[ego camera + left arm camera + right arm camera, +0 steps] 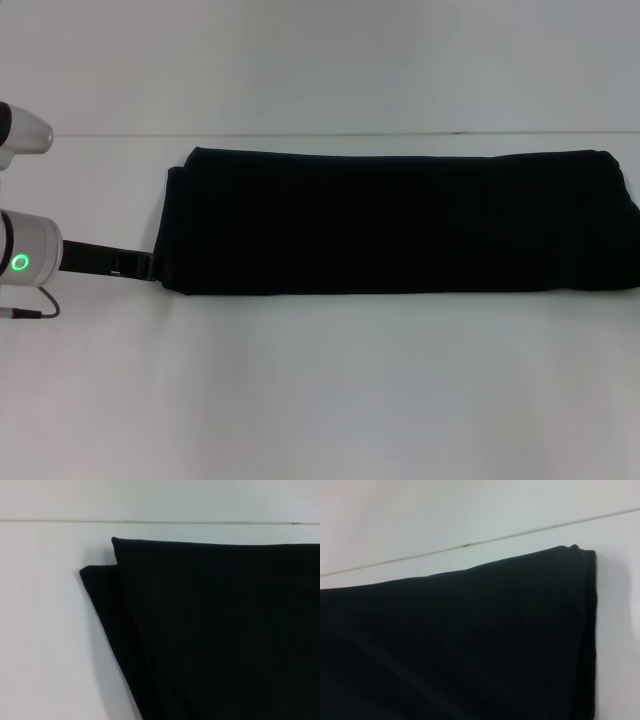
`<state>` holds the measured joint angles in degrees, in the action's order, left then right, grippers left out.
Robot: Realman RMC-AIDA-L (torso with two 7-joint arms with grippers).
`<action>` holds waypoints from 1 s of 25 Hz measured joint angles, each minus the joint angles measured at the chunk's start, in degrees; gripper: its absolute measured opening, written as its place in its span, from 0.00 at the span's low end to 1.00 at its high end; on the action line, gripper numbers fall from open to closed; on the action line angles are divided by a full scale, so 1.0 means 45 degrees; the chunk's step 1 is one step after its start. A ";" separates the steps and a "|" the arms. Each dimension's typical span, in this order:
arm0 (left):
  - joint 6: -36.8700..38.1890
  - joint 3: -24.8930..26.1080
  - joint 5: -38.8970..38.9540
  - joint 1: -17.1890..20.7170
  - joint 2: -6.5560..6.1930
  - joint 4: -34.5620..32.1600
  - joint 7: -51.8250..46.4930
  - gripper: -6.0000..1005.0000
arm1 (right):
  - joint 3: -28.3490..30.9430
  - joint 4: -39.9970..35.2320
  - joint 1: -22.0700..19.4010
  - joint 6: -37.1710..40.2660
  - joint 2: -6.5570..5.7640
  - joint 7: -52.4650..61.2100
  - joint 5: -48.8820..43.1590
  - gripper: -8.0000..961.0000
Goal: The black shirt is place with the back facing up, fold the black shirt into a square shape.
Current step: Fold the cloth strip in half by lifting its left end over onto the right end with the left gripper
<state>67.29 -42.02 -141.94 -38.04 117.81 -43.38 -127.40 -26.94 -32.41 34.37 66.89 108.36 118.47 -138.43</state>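
The black shirt (400, 222) lies folded into a long band across the white table, from the left of centre to the right edge of the head view. No lettering shows on it. My left gripper (143, 266) reaches in low from the left and meets the band's near left corner. In the left wrist view the shirt (220, 630) covers the right and lower part, with a lower layer sticking out past the upper one at its corner. The right wrist view shows the shirt's (460, 640) other end, its edge folded over. My right gripper is out of view.
The white table (320, 390) spreads wide in front of the shirt. Its back edge (300, 133) runs just behind the shirt, against a pale wall. My left arm's white body with a green light (20, 262) and a thin cable (40, 305) sit at the far left.
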 joint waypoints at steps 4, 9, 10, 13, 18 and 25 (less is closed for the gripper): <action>0.0137 0.0042 0.0000 0.0076 -0.0022 -0.0108 -0.0008 0.01 | 0.0011 -0.0022 -0.0119 0.0001 -0.0110 0.0002 0.0024 0.03; 0.0558 0.0119 0.0000 0.0228 -0.0098 -0.0374 -0.0006 0.01 | 0.0033 -0.0024 -0.0252 0.0001 -0.0202 0.0017 0.0059 0.04; 0.0685 0.0121 -0.0032 0.0276 -0.0108 -0.0476 -0.0005 0.01 | 0.0033 -0.0024 -0.0280 0.0009 -0.0207 0.0018 0.0062 0.05; 0.0732 0.0120 -0.0073 0.0298 -0.0108 -0.0507 -0.0003 0.01 | 0.0032 -0.0024 -0.0313 0.0011 -0.0210 0.0006 0.0069 0.06; 0.0737 0.0161 -0.0143 0.0321 -0.0114 -0.0553 0.0024 0.01 | 0.0066 -0.0024 -0.0436 0.0012 -0.0216 -0.0005 0.0082 0.07; 0.0738 0.0279 -0.0168 0.0441 -0.0174 -0.0667 0.0032 0.01 | 0.0349 -0.0024 -0.0587 0.0107 -0.0217 -0.0049 0.0082 0.10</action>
<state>70.61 -40.77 -142.70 -36.06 117.03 -46.38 -127.26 -25.37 -32.52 31.73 67.38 107.38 118.24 -138.07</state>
